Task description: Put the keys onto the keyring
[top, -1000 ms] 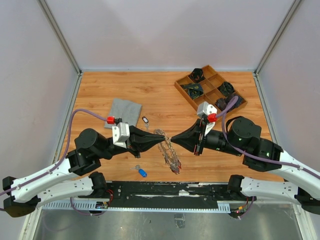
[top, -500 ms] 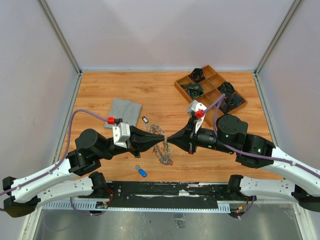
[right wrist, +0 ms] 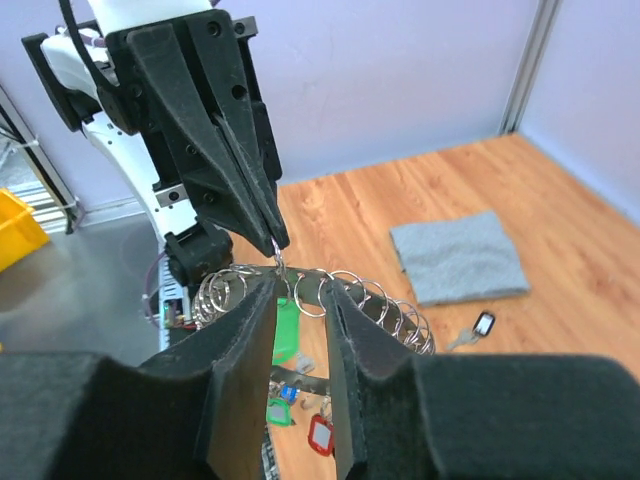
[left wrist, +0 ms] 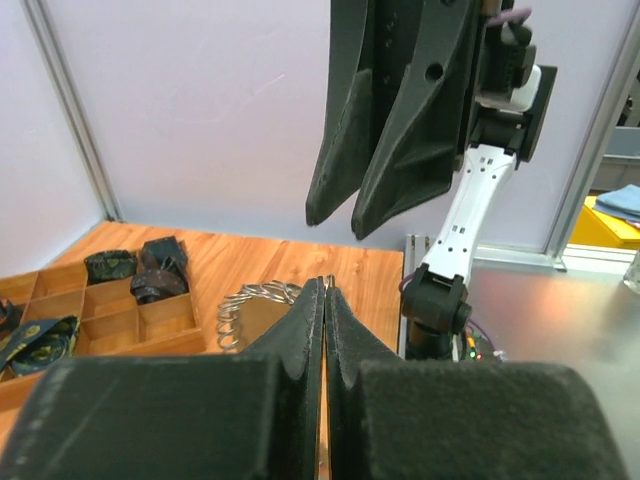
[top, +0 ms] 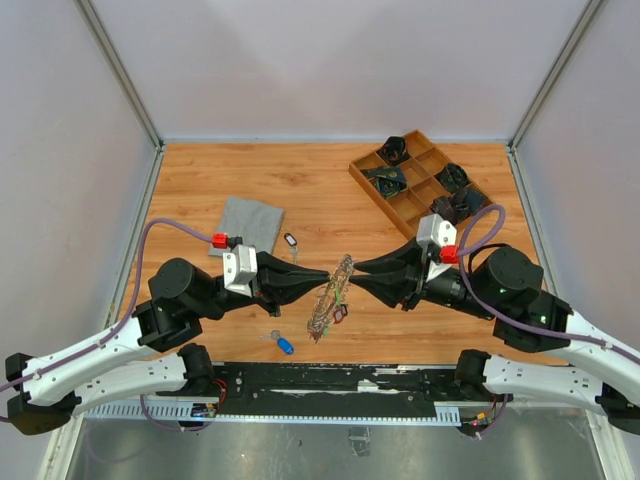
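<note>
My left claw [top: 324,278] holds the keyring [top: 333,298] in the middle of the frame, and my right claw [top: 354,276] faces it.

From above, the wooden worktop [top: 300,190] fills the middle of the view. The left claw points in from the left, squeezed tight on the ring's thin wire. The right claw points in from the right with its two fingers a little way apart, tips right at the ring. I cannot tell if they touch it. A wooden tray [top: 368,188] of little boxes sits at the upper right. A grey cloth [top: 247,225] lies flat at the middle left. The keyring hangs tilted, crowded with silver rings [right wrist: 390,305], with a green tag [right wrist: 287,330] and a red tag [right wrist: 320,435] lower down. A key with a black tag [top: 291,241] lies just right of the cloth. A key with a blue tag [top: 283,345] lies near the bottom edge of the worktop.
</note>
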You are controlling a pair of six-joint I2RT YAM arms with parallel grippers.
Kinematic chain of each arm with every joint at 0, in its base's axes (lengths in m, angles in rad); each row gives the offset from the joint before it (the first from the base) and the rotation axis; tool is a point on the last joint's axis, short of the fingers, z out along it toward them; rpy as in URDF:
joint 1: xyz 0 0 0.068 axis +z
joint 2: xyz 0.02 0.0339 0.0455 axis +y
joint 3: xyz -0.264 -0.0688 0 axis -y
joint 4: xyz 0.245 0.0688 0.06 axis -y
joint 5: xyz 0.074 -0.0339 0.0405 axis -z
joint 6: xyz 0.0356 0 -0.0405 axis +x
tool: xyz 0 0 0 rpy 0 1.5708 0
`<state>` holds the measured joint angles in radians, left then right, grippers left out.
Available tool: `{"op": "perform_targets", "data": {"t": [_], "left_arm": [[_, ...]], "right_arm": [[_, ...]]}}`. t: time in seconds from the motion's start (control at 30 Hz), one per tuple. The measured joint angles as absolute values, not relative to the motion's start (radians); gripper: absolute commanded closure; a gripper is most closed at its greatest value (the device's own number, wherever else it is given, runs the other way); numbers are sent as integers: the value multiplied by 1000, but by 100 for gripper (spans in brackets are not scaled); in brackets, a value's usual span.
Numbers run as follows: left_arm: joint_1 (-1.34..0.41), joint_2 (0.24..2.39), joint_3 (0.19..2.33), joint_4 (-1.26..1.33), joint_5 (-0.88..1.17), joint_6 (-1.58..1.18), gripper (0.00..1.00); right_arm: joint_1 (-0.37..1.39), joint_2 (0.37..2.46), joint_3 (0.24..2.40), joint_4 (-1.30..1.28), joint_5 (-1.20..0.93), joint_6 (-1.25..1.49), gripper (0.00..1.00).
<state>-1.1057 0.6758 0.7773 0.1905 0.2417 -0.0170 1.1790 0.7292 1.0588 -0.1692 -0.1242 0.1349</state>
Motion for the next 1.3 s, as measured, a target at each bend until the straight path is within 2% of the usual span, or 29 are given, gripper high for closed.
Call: {"op": "perform_targets", "data": {"t": [0.2, 0.5, 0.73, 1.07, 1.3], "left_arm": [[-1106, 676, 775, 226, 265, -39, 99], [-1106, 677, 773, 249, 282, -54, 100], [-1106, 678, 772, 260, 286, -54, 100], [-1106, 678, 772, 260, 285, -53, 100], [-1106, 678, 772, 259, 285, -53, 100]], "right_arm": [[1179, 730, 956, -15, -211, 10, 76], [1179, 748, 937, 78, -292, -44, 85], [1179, 745, 937, 89, -297, -46, 81], [1179, 746, 927, 85, -296, -45, 84], [1179, 761, 927, 84, -295, -38, 95]]}}
